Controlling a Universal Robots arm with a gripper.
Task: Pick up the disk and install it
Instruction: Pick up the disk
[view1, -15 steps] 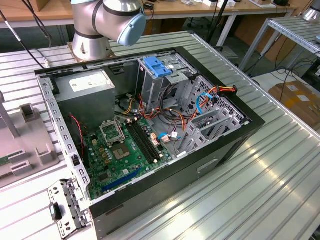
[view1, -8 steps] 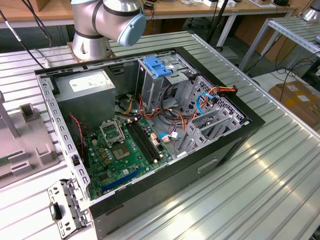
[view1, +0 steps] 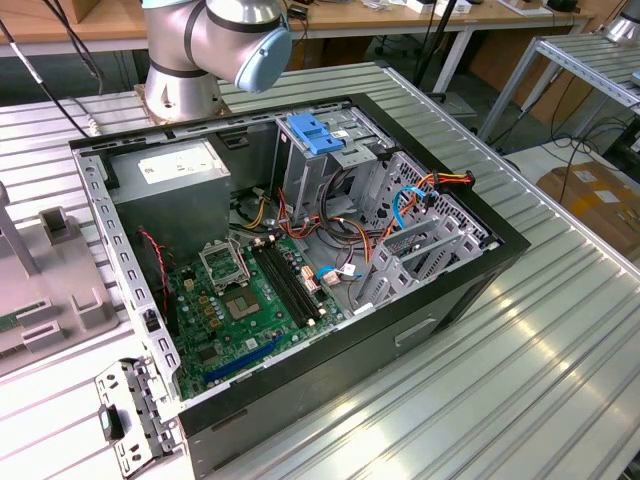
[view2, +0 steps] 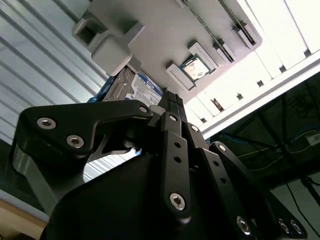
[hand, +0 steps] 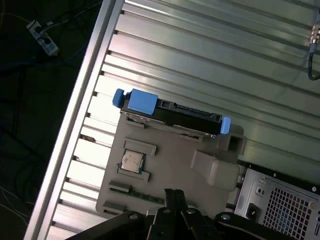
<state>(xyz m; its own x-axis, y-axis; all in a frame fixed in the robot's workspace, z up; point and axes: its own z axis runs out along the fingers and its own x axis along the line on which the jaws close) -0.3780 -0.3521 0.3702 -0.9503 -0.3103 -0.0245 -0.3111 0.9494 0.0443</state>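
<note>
The disk (hand: 172, 113) stands on edge in a slot of a grey fixture tray (hand: 175, 155), its blue side rails at both ends. In the second wrist view its white label (view2: 143, 90) faces out beside the tray (view2: 160, 35). My gripper (hand: 173, 194) hangs over the tray a little away from the disk, touching nothing. Its fingertips (view2: 171, 100) are pressed together with no gap and nothing between them.
The open computer case (view1: 300, 250) lies on the ribbed metal table, with a motherboard (view1: 240, 300), a grey power-supply box (view1: 175, 180) and a metal cage with a blue top (view1: 315, 135). A processor chip (hand: 133, 161) sits in the tray. The table edge (hand: 75, 115) is close by.
</note>
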